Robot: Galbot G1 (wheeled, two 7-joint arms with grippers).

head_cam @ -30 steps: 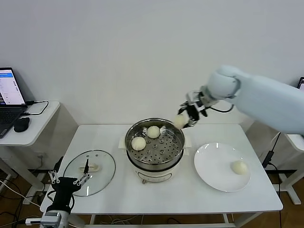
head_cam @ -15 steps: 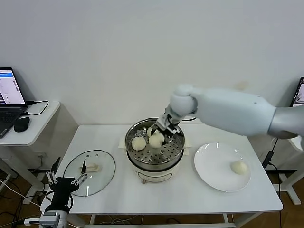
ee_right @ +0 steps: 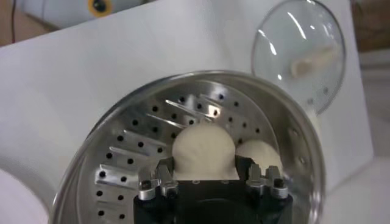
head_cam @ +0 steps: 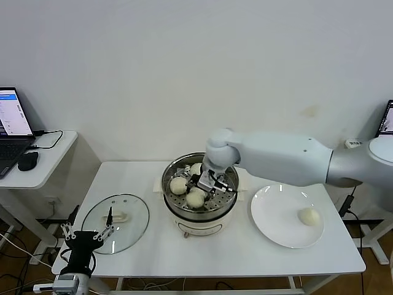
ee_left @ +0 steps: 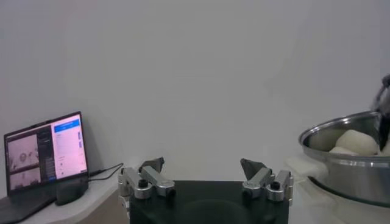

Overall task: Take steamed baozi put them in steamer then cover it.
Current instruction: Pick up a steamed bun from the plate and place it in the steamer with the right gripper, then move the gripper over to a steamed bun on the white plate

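The steamer (head_cam: 228, 195) stands mid-table, a steel pot with a perforated tray (ee_right: 137, 143). Two baozi lie in it at the back left (head_cam: 178, 185) and the back (head_cam: 196, 168). My right gripper (head_cam: 204, 187) reaches down into the pot and is opening to let go of a third baozi (head_cam: 196, 198). In the right wrist view this bun (ee_right: 204, 146) sits between the fingers (ee_right: 165, 169), low over the tray, beside another bun (ee_right: 259, 153). A fourth baozi (head_cam: 309, 216) lies on the white plate (head_cam: 275, 215). The glass cover (head_cam: 116, 222) lies on the table at left. My left gripper (head_cam: 89, 233) is open, parked by the cover's near edge.
A side table with a laptop (head_cam: 12, 114) and mouse (head_cam: 27, 160) stands far left. The laptop (ee_left: 46, 149) and the pot (ee_left: 347, 159) show in the left wrist view. The cover (ee_right: 298, 52) shows in the right wrist view. My right arm spans the pot from the right.
My right gripper has carried the baozi from above the pot's back right rim down into the pot, toward its front left. The left arm has stayed parked.
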